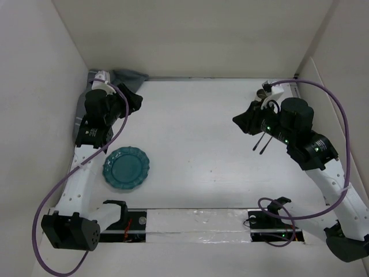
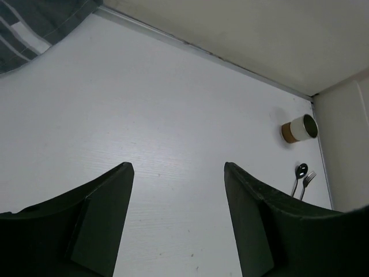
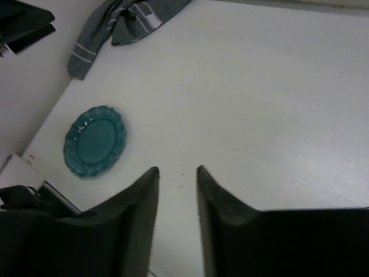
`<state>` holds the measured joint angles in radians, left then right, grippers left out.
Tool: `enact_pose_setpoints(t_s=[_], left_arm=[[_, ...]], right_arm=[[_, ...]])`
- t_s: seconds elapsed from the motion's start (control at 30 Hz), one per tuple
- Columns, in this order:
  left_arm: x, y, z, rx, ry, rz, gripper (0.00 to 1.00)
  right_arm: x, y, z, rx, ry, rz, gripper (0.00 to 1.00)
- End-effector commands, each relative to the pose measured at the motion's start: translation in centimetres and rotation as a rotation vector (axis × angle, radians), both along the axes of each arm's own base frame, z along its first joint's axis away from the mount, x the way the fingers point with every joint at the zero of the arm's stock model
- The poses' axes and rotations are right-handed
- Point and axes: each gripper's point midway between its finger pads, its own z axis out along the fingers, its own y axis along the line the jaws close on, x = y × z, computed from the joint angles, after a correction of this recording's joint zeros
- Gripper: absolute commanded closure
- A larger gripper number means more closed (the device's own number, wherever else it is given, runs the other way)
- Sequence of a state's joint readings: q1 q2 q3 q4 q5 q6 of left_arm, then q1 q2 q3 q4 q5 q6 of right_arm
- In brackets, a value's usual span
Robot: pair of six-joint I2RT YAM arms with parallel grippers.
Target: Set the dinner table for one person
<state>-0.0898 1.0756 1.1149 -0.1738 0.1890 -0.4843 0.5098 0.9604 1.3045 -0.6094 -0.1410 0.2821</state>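
- Clearly, we see the left gripper spread wide, holding nothing, above the dinner table.
- The right gripper leaves a narrow gap between its jaws, nothing between them.
- Far ahead of the left gripper, to its right, is a cup; we cannot tell its contents.
- A spoon and fork lie just before it.
- Ahead-left of the right gripper lies a teal plate, with a crumpled striped placemat beyond.
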Motion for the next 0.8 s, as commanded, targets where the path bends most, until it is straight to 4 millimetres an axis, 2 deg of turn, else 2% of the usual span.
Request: enact_pose_setpoints(t_s=[0.0, 0.03, 0.07, 0.1, 0.13, 0.2, 0.23, 0.27, 0.3, 0.37, 0.4, 0.43, 0.47, 0.57, 0.6, 0.67, 0.7, 0.77], left_arm=[[0.3, 1.2, 0.7, 0.011, -0.017, 0.063, 0.39], [0.7, 2.1, 0.8, 0.026, -0.017, 0.117, 0.40], [1.0, 2.7, 0.8, 0.036, -0.015, 0.153, 0.42], [1.7, 3.2, 0.9, 0.044, -0.008, 0.179, 0.46], [2.4, 4.8, 0.8, 0.064, 0.004, 0.272, 0.57], [4.2, 5.9, 0.5, 0.097, 0.051, 0.338, 0.79], [5.0, 6.8, 0.3, 0.125, 0.070, 0.390, 1.00], [5.7, 7.4, 0.0, 0.149, 0.087, 0.420, 1.00], [7.1, 7.8, -0.5, 0.169, 0.124, 0.446, 1.00], [8.5, 9.9, -1.1, 0.200, 0.158, 0.522, 1.00], [9.9, 10.6, -2.2, 0.212, 0.195, 0.543, 1.00], [10.4, 11.6, -3.0, 0.215, 0.220, 0.570, 0.85], [10.8, 13.4, -3.5, 0.210, 0.239, 0.609, 0.77], [12.7, 15.2, -6.2, 0.194, 0.307, 0.612, 0.59], [13.6, 15.7, -7.9, 0.201, 0.347, 0.618, 0.56], [14.8, 16.9, -9.8, 0.212, 0.402, 0.626, 0.49], [15.1, 16.9, -11.3, 0.219, 0.433, 0.622, 0.49], [15.6, 17.4, -13.1, 0.217, 0.483, 0.631, 0.47]], right_arm=[[-0.2, -0.3, 0.0, 0.005, -0.004, -0.001, 0.78], [0.0, -0.6, -0.2, 0.002, -0.001, -0.008, 0.95], [-0.1, -0.5, -0.6, -0.002, 0.007, -0.003, 1.00], [-0.2, -0.4, -0.9, -0.003, 0.013, 0.004, 1.00], [-0.2, -0.3, -1.1, -0.005, 0.011, 0.011, 1.00], [0.0, -0.4, -2.1, -0.013, 0.021, 0.014, 1.00], [0.0, -0.3, -2.1, -0.012, 0.017, 0.016, 1.00], [0.0, -0.2, -2.4, -0.019, 0.020, 0.024, 1.00], [-0.1, -0.1, -2.5, -0.020, 0.025, 0.031, 1.00], [0.0, -0.4, -2.8, -0.026, 0.029, 0.027, 1.00], [0.1, -0.4, -3.0, -0.027, 0.032, 0.027, 1.00], [0.0, -0.3, -3.3, -0.031, 0.035, 0.030, 1.00], [-0.1, -0.4, -3.4, -0.034, 0.032, 0.033, 1.00], [0.1, -0.5, -4.1, -0.036, 0.039, 0.032, 1.00], [0.1, -0.3, -4.2, -0.035, 0.043, 0.039, 1.00], [0.2, 0.0, -4.8, -0.032, 0.050, 0.050, 1.00], [0.2, 0.0, -4.8, -0.031, 0.050, 0.053, 1.00], [0.5, 0.3, -5.3, -0.040, 0.066, 0.060, 0.89]])
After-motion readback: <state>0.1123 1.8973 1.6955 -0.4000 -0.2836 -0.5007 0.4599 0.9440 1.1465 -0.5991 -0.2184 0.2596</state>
